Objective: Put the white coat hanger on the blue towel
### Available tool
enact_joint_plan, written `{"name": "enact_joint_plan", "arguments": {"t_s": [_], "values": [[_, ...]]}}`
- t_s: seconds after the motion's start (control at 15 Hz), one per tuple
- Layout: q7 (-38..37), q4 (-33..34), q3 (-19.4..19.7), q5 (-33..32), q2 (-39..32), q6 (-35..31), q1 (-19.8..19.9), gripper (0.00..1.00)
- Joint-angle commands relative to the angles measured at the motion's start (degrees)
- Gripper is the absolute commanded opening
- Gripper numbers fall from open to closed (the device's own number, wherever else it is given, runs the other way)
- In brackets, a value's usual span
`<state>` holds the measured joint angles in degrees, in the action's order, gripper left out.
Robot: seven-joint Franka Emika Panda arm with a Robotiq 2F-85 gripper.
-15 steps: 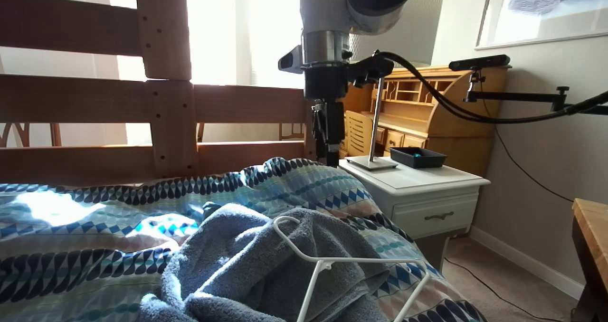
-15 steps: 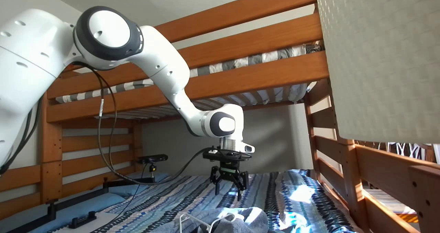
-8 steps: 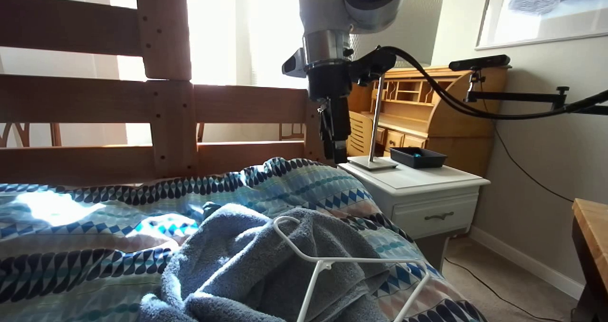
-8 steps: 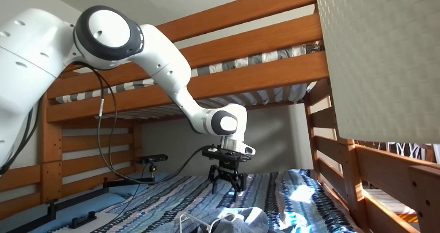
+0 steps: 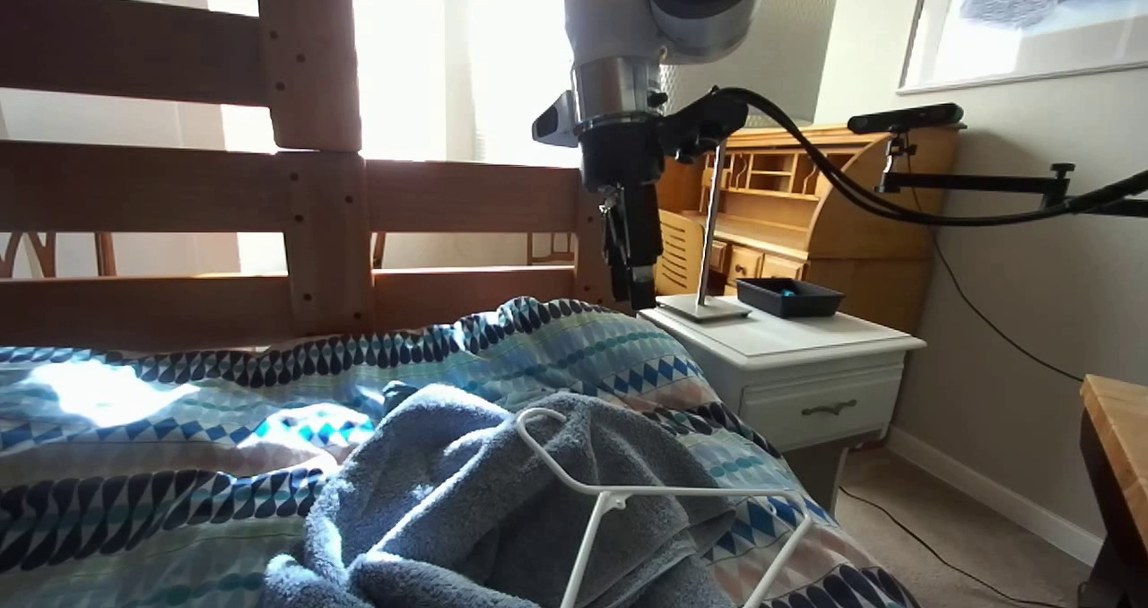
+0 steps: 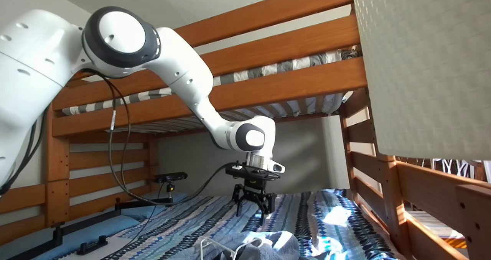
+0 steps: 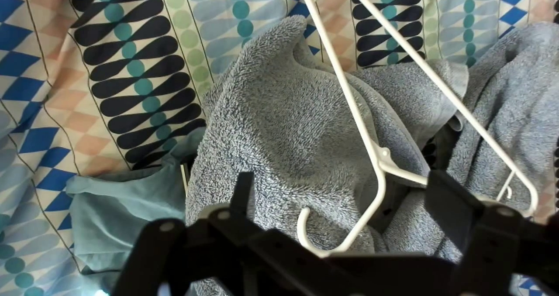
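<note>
The white coat hanger lies over the rumpled grey-blue towel on the bed. Both also show at the bottom of an exterior view, the hanger cut off by the edge and the towel beneath it. In the wrist view the hanger's neck and hook rest over the towel, and its far end reaches past the towel over the bedspread. My gripper is open and empty, its fingers spread wide with the hook between them in view. In both exterior views the gripper hangs above the bed, apart from hanger and towel.
A teal cloth lies beside the towel on the patterned bedspread. A white nightstand with a lamp and a black tray stands by the bed. Wooden bunk rails run above and around. A camera on an arm stands nearby.
Between one second and half a second ago my gripper tilted and shifted slightly. Since then it has held still. The hanger and towel have not moved.
</note>
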<state>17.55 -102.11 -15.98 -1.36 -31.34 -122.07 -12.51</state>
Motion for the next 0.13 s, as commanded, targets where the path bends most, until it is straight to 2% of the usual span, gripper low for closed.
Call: {"name": "enact_joint_plan", "arguments": {"t_s": [0.0,0.07], "values": [[0.11,0.17,0.38,0.23,-0.03,0.13,-0.38,1.0],[0.11,0.17,0.38,0.23,-0.04,0.13,-0.37,1.0]]}}
